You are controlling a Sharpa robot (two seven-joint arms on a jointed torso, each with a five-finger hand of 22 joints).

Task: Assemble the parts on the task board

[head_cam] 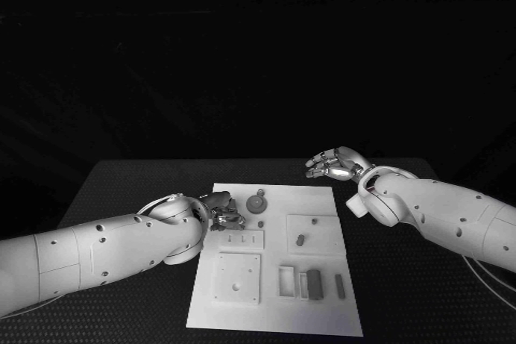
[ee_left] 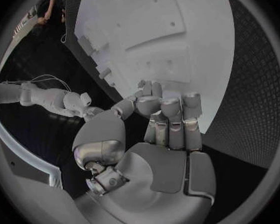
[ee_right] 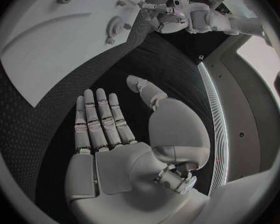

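The white task board (head_cam: 274, 303) lies in the middle of the table. On it sit a round toothed part (head_cam: 257, 203), a small part (head_cam: 301, 240) and upright parts (head_cam: 313, 283) near the front. My left hand (head_cam: 221, 213) hovers over the board's far left edge, fingers curled (ee_left: 170, 119) toward the thumb (ee_left: 124, 107); I see a small grey part in them. My right hand (head_cam: 335, 163) is raised beyond the board's far right corner, palm (ee_right: 115, 169) flat, fingers straight and holding nothing. The board (ee_right: 47, 45) and toothed part (ee_right: 115, 25) lie well away from it.
The black table (head_cam: 129, 187) surrounds the board on all sides. A square plate with holes (head_cam: 238, 278) and a recessed frame (head_cam: 288, 280) are fixed on the board's near half. My left arm (head_cam: 97, 251) lies over the table left of the board.
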